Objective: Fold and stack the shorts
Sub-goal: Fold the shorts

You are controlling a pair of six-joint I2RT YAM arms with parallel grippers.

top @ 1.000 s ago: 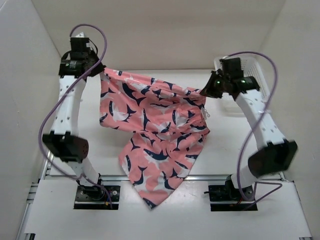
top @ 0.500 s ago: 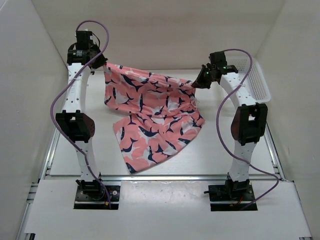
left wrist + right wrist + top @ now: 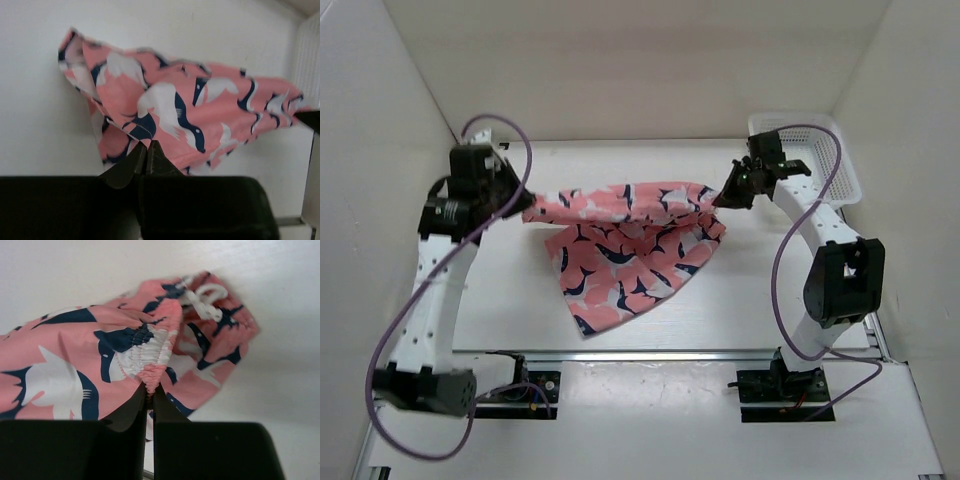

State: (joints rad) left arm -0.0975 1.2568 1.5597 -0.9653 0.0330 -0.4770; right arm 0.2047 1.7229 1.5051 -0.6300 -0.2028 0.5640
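Shorts (image 3: 625, 240): salmon-pink shark-print cloth, strung taut, lower part apparently on white table (image 3: 515, 295).
Left gripper (image 3: 146, 150): pinching cloth edge.
Right gripper (image 3: 149, 389): pinching elastic waistband.

The white left arm (image 3: 432, 290) stretches forward and inward, its black two-finger left tool (image 3: 525, 208) pinched tight on the salmon-pink shark-printed cloth shorts (image 3: 620, 250), while the white right arm (image 3: 817, 222) (elbow sharply bent) angles inward, its right tool (image 3: 723, 197) clamped on their opposite end.
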